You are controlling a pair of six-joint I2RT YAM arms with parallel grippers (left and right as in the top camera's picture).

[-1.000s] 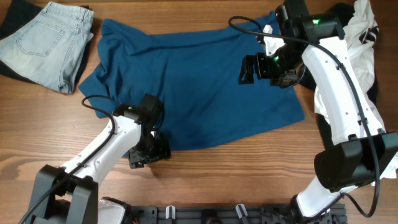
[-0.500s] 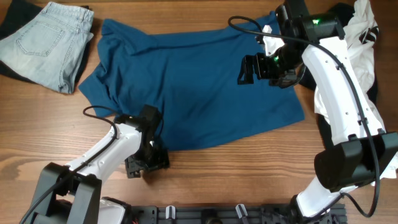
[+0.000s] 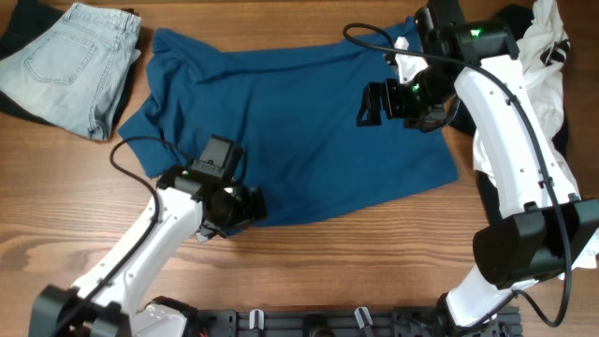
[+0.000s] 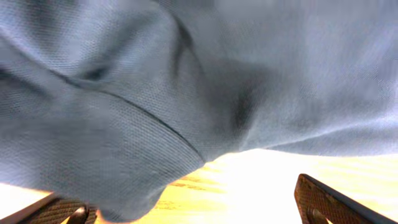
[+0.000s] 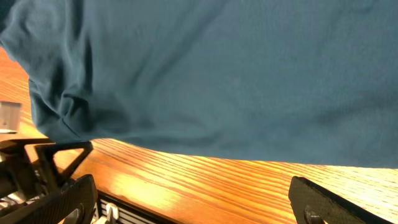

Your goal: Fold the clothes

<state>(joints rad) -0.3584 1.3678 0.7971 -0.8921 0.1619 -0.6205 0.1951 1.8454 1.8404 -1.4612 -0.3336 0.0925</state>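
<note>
The teal-blue shirt [image 3: 299,131] lies spread flat across the middle of the wooden table, with wrinkles at its left side. My left gripper [image 3: 245,208] is open at the shirt's near-left corner. In the left wrist view its fingers [image 4: 196,208] are wide apart, and the shirt's hem [image 4: 143,149] hangs close in front, next to the left finger. My right gripper [image 3: 374,103] is open and empty, hovering above the shirt's far right part. The right wrist view shows its fingers [image 5: 199,208] apart over the shirt [image 5: 217,62] and bare wood.
Pale-blue denim jeans [image 3: 75,61] lie folded at the far left on a dark cloth [image 3: 19,28]. A white garment with black cloth [image 3: 547,56] is heaped at the far right, behind the right arm. A black rail [image 3: 356,323] runs along the table's near edge.
My left gripper has moved farther in over the table, from the bare wood just off the shirt's near edge to its near-left corner. The right arm has not moved.
</note>
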